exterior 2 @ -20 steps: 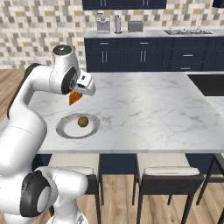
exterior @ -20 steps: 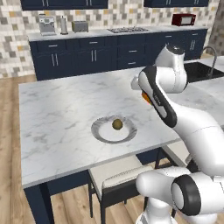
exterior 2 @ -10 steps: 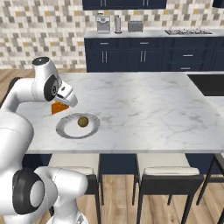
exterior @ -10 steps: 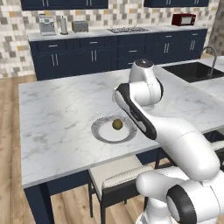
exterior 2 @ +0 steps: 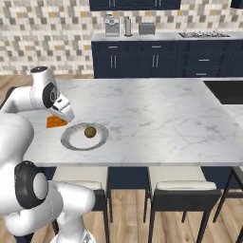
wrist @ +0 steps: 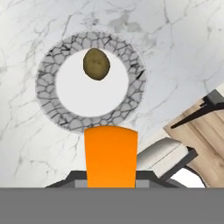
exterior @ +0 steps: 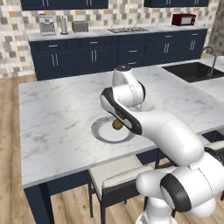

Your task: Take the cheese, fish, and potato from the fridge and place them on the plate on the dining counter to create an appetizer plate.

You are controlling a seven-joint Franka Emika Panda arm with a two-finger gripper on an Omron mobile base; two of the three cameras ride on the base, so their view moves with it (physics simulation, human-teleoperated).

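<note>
Hovering over the near edge of the table (exterior 2: 156, 114), I have my hand (wrist: 110, 186) pinched tight on the cheese (wrist: 110, 155), its orange wedge sticking out just short of the plate (wrist: 47, 83) rim. Beyond it, the potato (wrist: 96, 64) already sits on the plate's far side, so one of three is done. I judge the cheese drop comes next; the fish isn't on the plate yet.

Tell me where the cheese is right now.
The cheese is held in the pincer above the counter, just left of the plate in the right base view.
</note>
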